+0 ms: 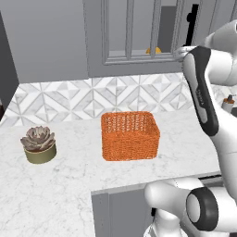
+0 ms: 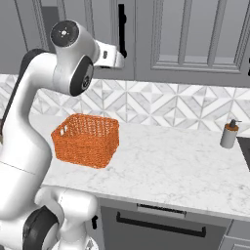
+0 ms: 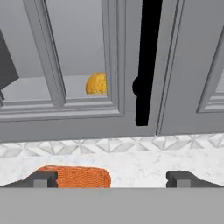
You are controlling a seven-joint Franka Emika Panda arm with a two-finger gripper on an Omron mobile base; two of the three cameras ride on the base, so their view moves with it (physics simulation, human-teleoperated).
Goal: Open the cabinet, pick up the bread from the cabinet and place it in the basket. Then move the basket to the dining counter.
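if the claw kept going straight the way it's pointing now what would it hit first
Most likely the cabinet door: the open claw faces its front, roughly in line with the black handle. The bread sits behind the glass. Depth is hard to judge.

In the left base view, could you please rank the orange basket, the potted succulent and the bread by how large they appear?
1. basket, clearly the largest.
2. potted succulent, well under the basket's width.
3. bread, a small lump behind the cabinet glass; it sits farther back and partly hidden, so it looks smaller than it is.
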